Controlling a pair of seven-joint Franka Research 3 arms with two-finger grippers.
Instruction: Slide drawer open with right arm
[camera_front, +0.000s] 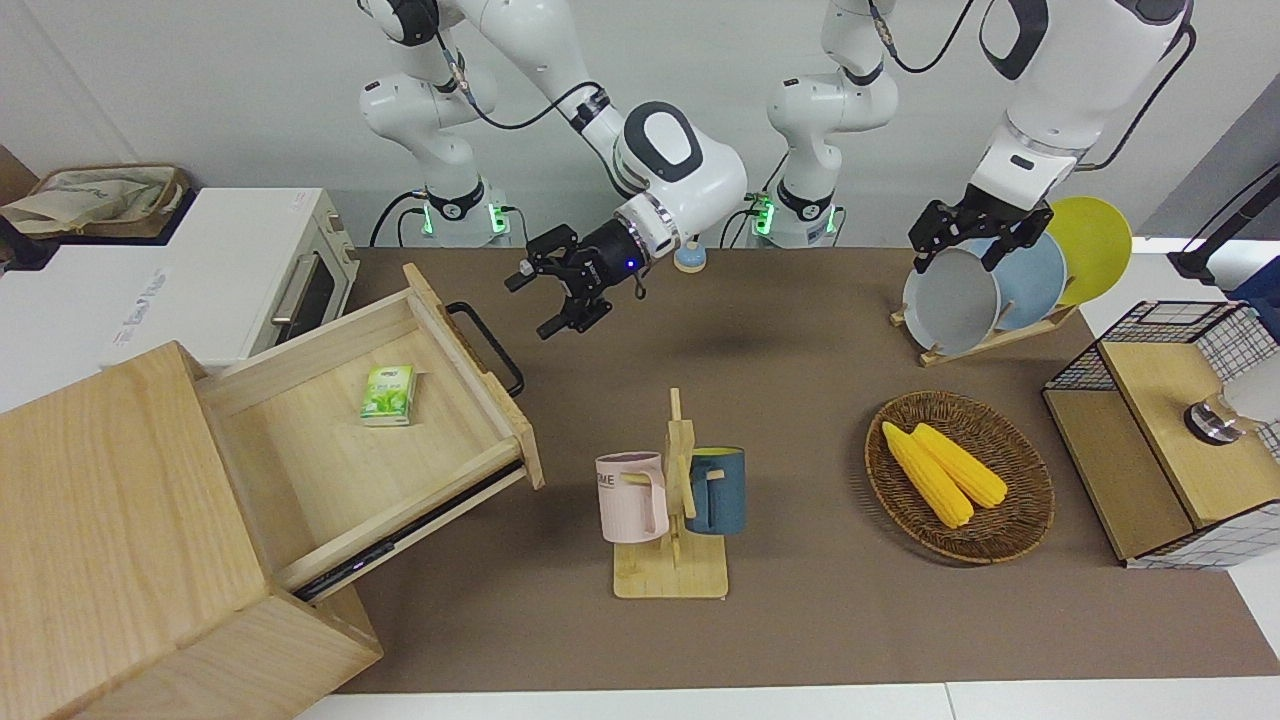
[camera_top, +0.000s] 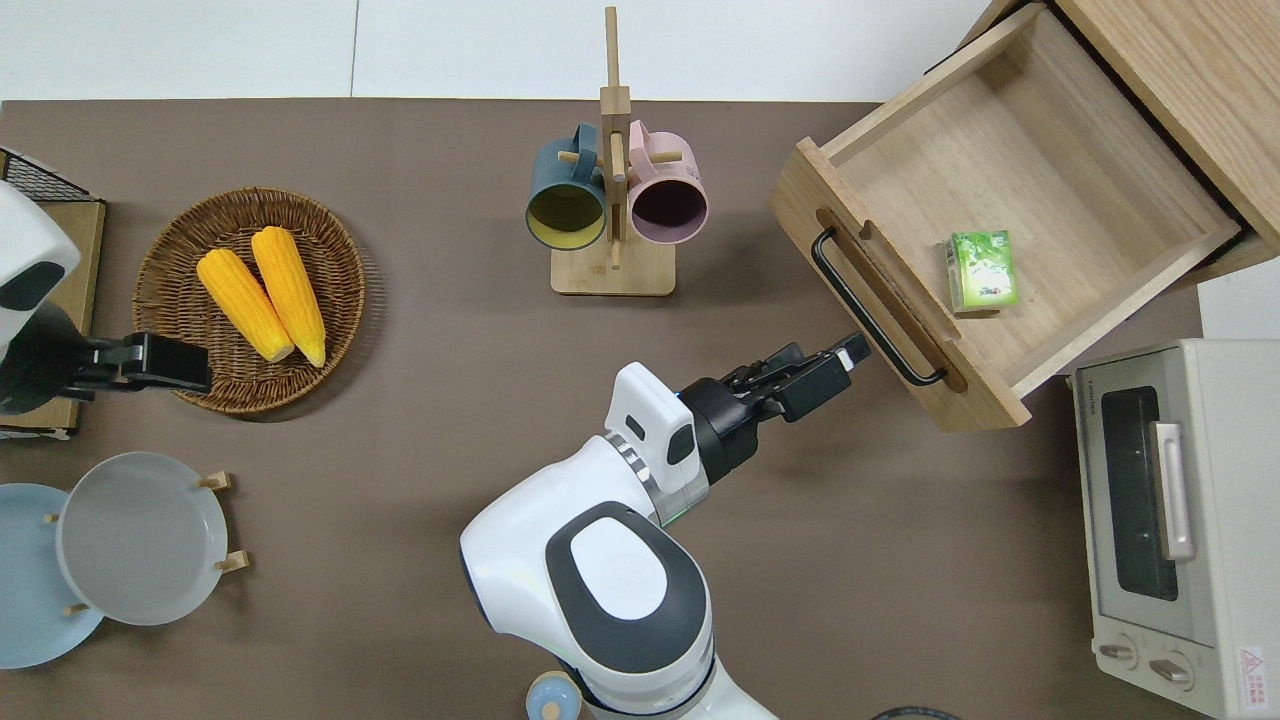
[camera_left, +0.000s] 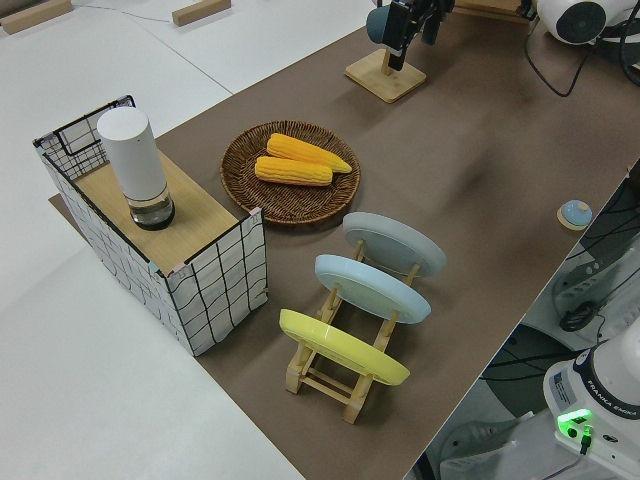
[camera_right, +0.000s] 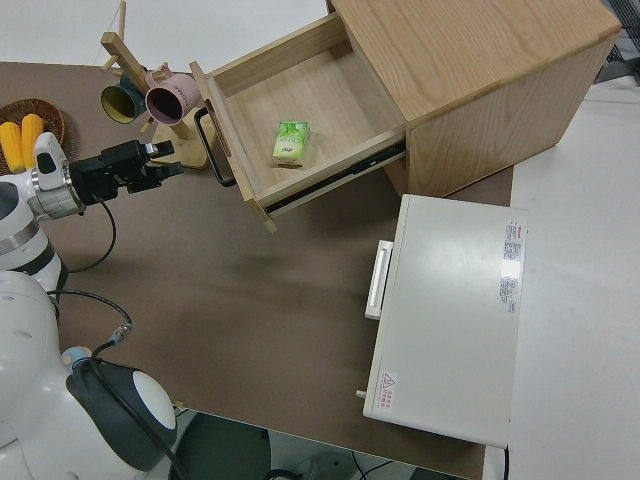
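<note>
Pale wood shows all along the drawer (camera_front: 380, 440): it stands pulled well out of the big box (camera_front: 120, 540) at the right arm's end of the table, with a small green carton (camera_front: 388, 394) lying on its floor. Your right gripper (camera_front: 563, 290) hangs in the air just clear of the black bar handle (camera_top: 872, 310), close beside it but not touching, and its fingers are spread with nothing between them. Judging by how much of the drawer floor is exposed, the pull looks as good as done, so the step in hand is the release and retreat.

To do it well, draw the gripper straight away from the handle along the line the drawer slid, so a finger cannot catch the bar and nudge the drawer back in. Keep the fingers apart until you are clear. Mind the mug rack (camera_front: 672, 500) with its pink and blue mugs, which stands close by on the side farther from the robots; lift before you swing the arm. If you want more opening, come back square to the bar and grip it mid-span rather than at a corner. Your left arm is parked; its gripper (camera_front: 975, 235) looks open too.
</note>
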